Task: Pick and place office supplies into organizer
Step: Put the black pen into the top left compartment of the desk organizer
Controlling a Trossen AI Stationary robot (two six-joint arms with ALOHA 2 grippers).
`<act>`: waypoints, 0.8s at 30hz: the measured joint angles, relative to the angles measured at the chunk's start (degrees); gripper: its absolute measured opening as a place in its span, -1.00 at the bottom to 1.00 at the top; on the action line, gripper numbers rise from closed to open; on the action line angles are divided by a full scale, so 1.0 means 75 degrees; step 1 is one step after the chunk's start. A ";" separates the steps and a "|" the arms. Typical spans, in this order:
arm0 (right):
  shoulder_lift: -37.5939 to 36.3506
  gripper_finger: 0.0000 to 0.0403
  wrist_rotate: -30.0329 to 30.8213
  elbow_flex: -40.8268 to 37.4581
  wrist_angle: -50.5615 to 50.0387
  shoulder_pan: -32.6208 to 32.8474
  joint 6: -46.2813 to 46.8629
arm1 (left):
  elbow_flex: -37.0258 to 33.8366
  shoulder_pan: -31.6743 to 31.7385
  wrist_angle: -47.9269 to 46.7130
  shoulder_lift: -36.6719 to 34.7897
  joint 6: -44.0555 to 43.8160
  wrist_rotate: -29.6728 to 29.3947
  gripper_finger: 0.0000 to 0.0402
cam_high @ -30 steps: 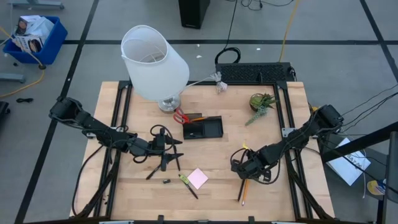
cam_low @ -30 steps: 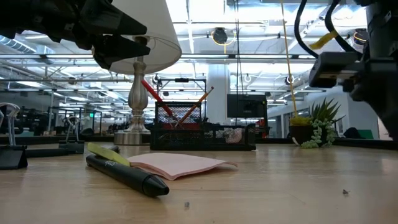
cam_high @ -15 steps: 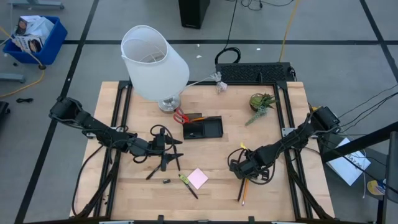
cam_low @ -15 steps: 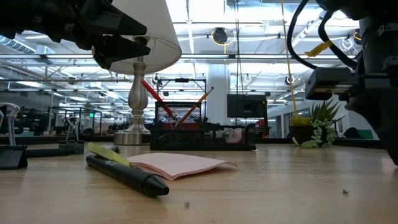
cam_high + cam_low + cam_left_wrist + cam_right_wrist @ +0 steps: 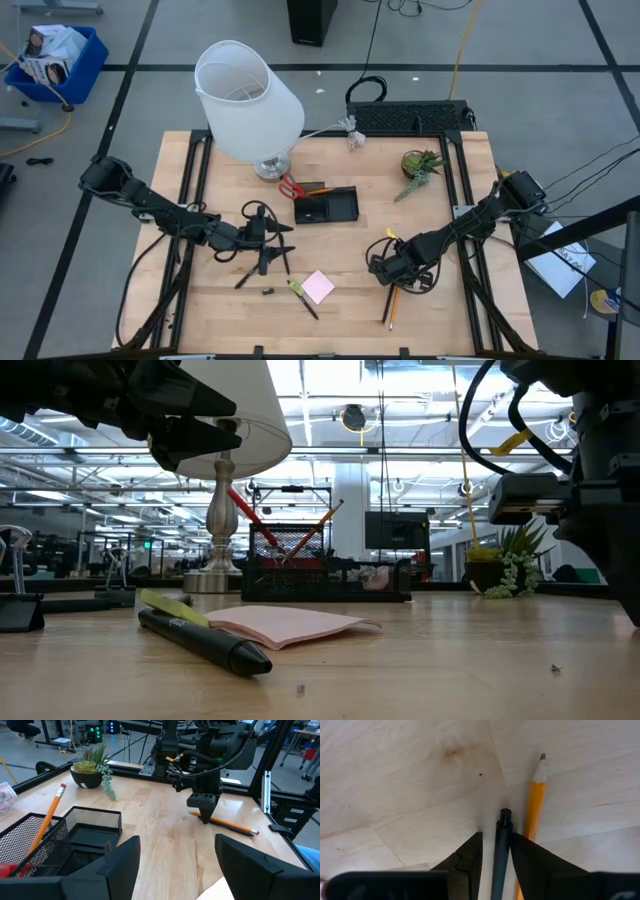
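My right gripper (image 5: 393, 272) points down at a black pen (image 5: 501, 851) that lies flat on the table beside an orange pencil (image 5: 534, 802). It is open, with one finger on each side of the pen. My left gripper (image 5: 175, 870) hovers level and open, left of centre, with nothing between its fingers. The black mesh organizer (image 5: 326, 207) stands at mid-table; red-handled scissors (image 5: 290, 186) and an orange pencil (image 5: 47, 822) lean in it. A pink sticky-note pad (image 5: 319, 287), a yellow-green marker (image 5: 296, 289) and another black pen (image 5: 308, 306) lie near the front.
A white-shaded lamp (image 5: 248, 100) stands at the far left and a small potted plant (image 5: 420, 165) at the far right. More dark pens (image 5: 245, 275) and a tiny black bit (image 5: 268, 291) lie below my left gripper. Bare wood lies between the organizer and my right gripper.
My right gripper has sunk a little toward the black pen on the table, its fingers set as wide as before.
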 joint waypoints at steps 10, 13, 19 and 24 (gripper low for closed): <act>-0.0020 -0.53 -0.0087 -0.0012 0.0097 0.0000 -0.0166 | 0.0000 0.0001 0.0001 0.0000 -0.0001 0.0000 0.28; -0.0020 -0.53 -0.0088 -0.0015 0.0120 0.0003 -0.0166 | 0.0000 0.0001 0.0000 0.0000 0.0000 -0.0001 0.29; -0.0020 -0.52 -0.0102 -0.0015 0.0132 0.0003 -0.0329 | 0.0000 0.0001 0.0003 0.0000 0.0000 0.0000 0.32; -0.0020 -0.53 -0.0108 -0.0015 0.0206 0.0003 -0.0370 | 0.0000 0.0001 0.0000 0.0000 -0.0001 -0.0003 0.28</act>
